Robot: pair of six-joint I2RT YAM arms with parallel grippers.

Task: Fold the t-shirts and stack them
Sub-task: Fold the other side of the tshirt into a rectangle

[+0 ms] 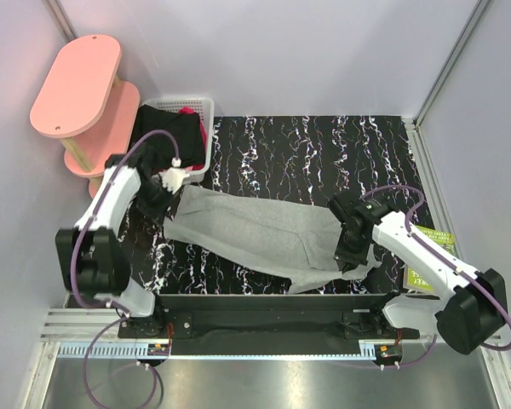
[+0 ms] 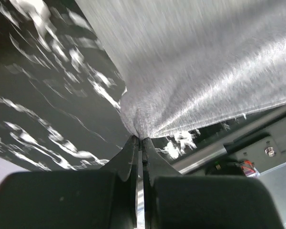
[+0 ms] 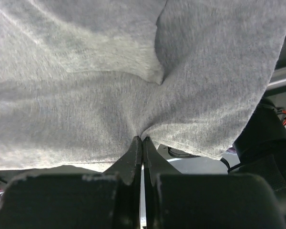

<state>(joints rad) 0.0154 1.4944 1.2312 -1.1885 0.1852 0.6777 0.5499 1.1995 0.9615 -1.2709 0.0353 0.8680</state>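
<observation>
The light grey t-shirt (image 1: 255,232) hangs stretched between my two grippers above the black marbled table. My left gripper (image 1: 166,203) is shut on its left end; in the left wrist view the gripper (image 2: 141,138) pinches a corner of the grey cloth (image 2: 205,71). My right gripper (image 1: 347,247) is shut on the shirt's right end; in the right wrist view the gripper (image 3: 142,138) pinches the grey cloth (image 3: 86,109), which fills the frame. The black garment (image 1: 163,136) and a bit of magenta cloth (image 1: 187,111) lie in the white basket (image 1: 203,106).
The white basket stands at the table's back left, just behind my left gripper. A pink two-tier stool (image 1: 81,94) stands outside the table at far left. A green-and-white card (image 1: 427,256) lies at the right edge. The black rail (image 1: 272,305) runs along the near edge.
</observation>
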